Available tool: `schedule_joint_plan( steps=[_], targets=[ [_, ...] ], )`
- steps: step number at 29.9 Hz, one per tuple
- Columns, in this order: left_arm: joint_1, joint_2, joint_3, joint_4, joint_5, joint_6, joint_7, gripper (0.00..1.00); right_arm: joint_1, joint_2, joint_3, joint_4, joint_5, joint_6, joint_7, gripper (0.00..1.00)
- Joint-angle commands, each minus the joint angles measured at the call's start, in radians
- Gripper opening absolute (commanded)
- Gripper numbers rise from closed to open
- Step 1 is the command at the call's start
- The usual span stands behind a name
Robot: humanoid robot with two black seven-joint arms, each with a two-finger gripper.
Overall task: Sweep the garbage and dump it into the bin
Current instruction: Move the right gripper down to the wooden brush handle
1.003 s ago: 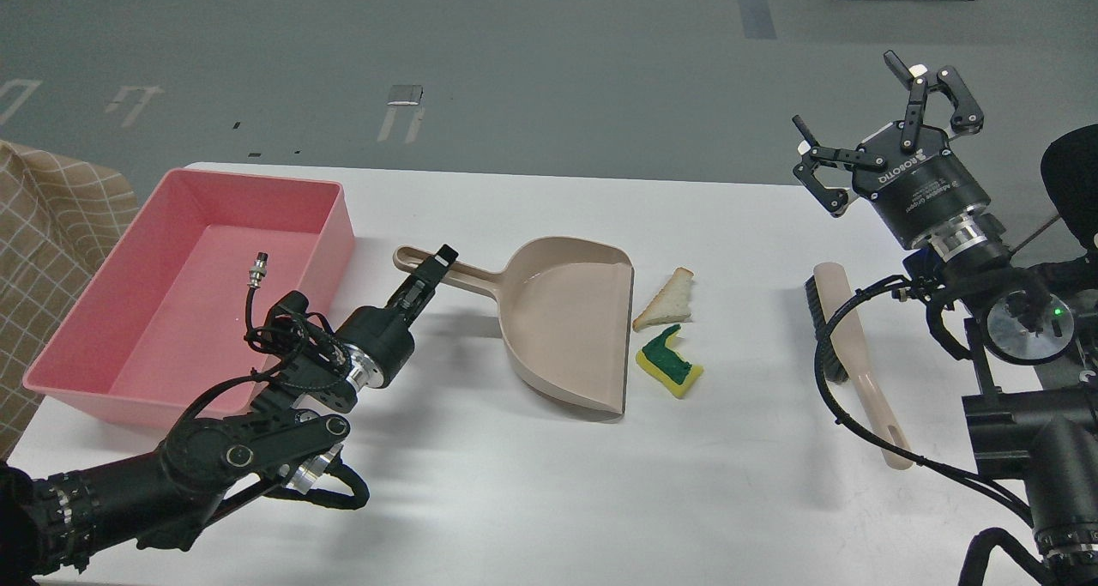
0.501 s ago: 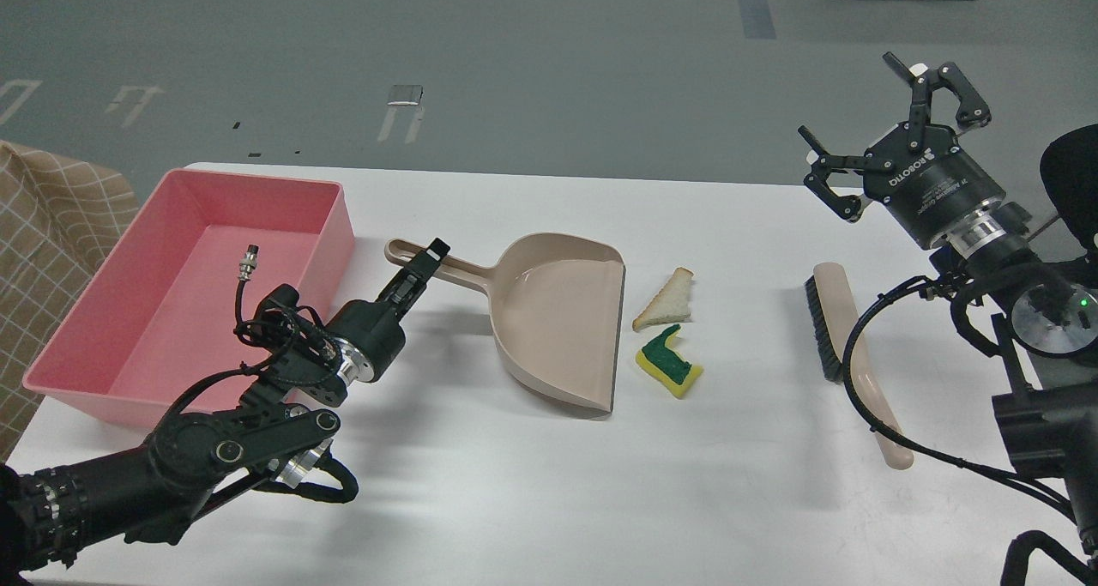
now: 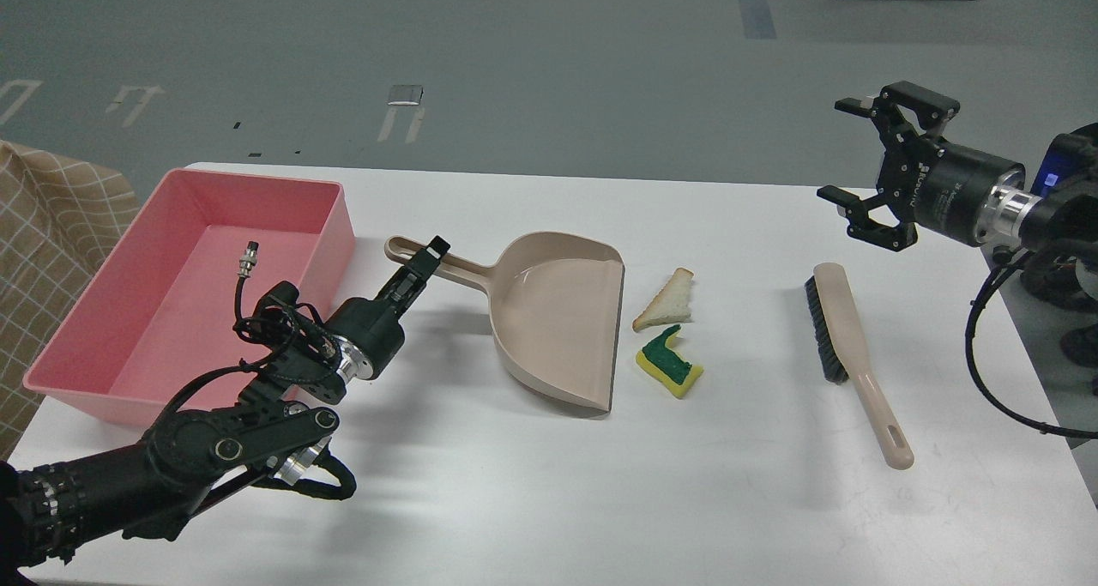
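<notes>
Left tool clamped on dustpan handle, pan mouth facing bread slice and sponge just beside it, ready to receive sweepings. Right tool spread wide, empty, above brush lying on bench. Bin at left for dumping.

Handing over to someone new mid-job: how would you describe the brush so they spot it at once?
Start from the white table and look to its right side, past the beige dustpan and the two scraps. The brush lies flat there, below the right gripper. It alone has a long beige handle with black bristles along one edge.
</notes>
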Motion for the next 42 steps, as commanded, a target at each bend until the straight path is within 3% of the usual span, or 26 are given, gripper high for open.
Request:
schedule_joint_plan(
  steps=[1,17,42],
  targets=[
    [-0.008,0.000,0.000,-0.001,0.000,0.000,0.000,0.00,0.044,-0.074,-0.094,0.061,-0.126,0.000,0.001,1.00],
    [-0.022,0.008,0.012,-0.006,0.017,0.000,0.000,0.00,0.029,-0.213,-0.172,0.365,-0.585,0.000,-0.001,1.00],
    [-0.022,0.024,0.012,-0.006,0.020,0.000,-0.017,0.00,0.013,-0.318,-0.454,0.523,-0.688,0.000,-0.002,0.99]
  ],
)
